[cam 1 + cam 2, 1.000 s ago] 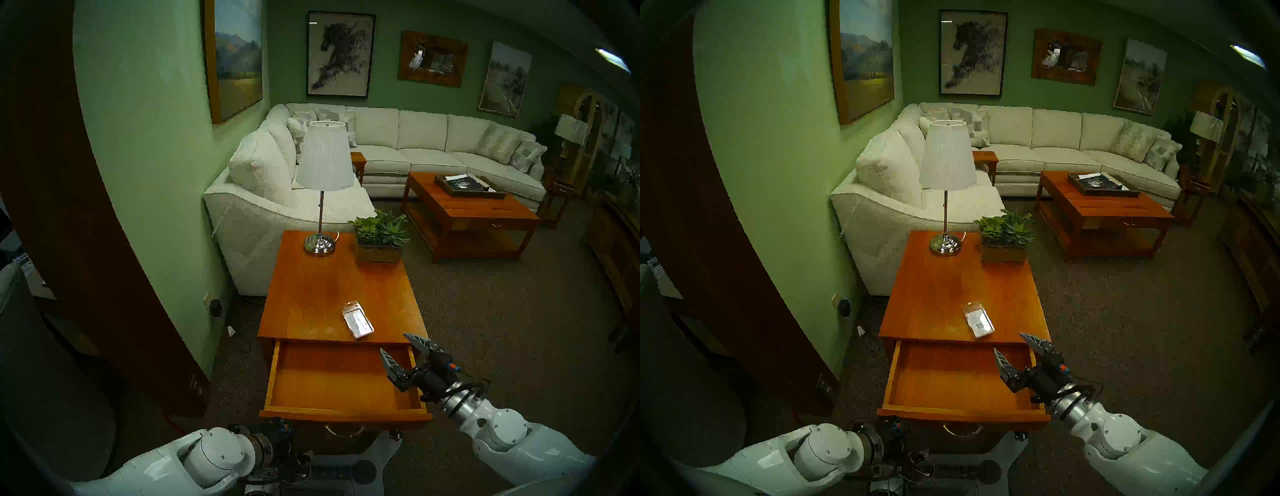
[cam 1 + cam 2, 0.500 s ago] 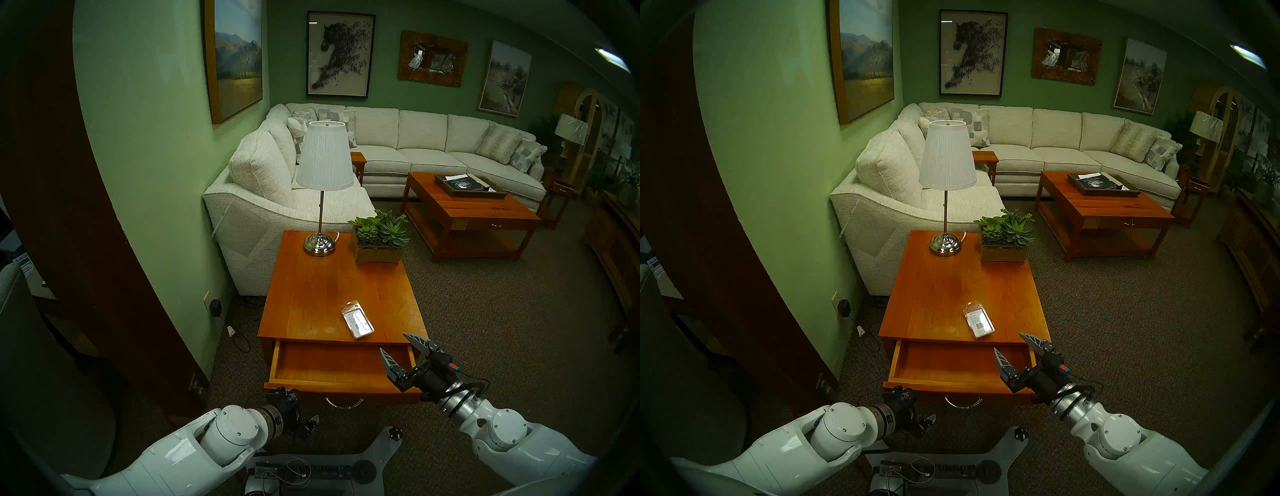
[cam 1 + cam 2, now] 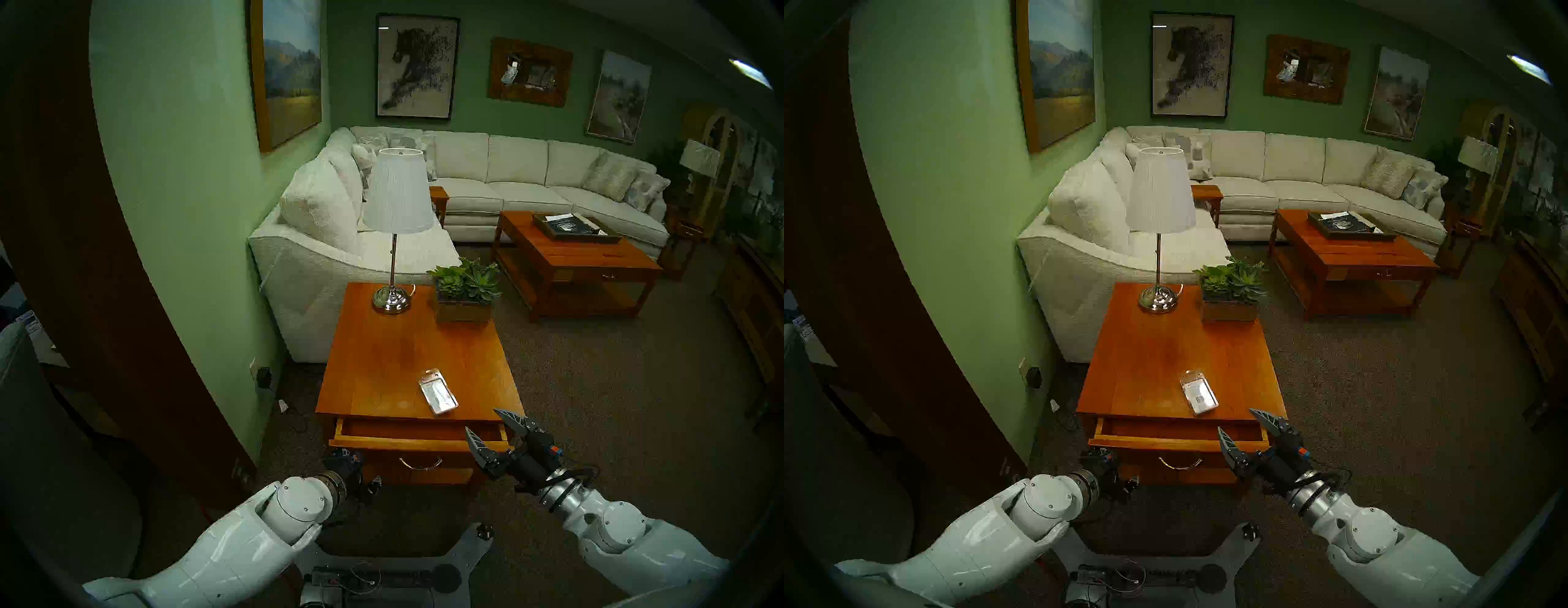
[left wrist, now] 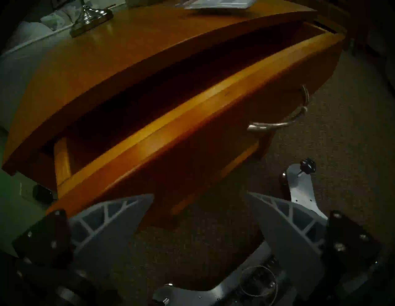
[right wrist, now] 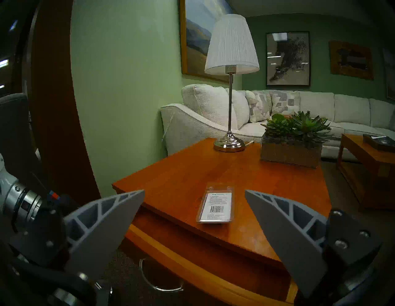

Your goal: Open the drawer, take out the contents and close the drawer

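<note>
While both splayed, drawer (image 3: 418, 443) now nearly shut, left end effector (image 4: 201, 205) at its front, right end effector (image 3: 494, 426) unmoved.

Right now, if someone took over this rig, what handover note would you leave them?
Left gripper: jaws open, holding nothing, low in front of the drawer, left of its silver handle; contact with the drawer front cannot be confirmed.
Right gripper: jaws open, empty, hovering at the drawer's right corner.
Clear packet: lying flat on the lamp table top, near the front edge.
Done: drawer opened, packet taken out.
Left: the drawer is only a narrow gap from shut; push it flush. Keep the right gripper clear of that corner.
</note>
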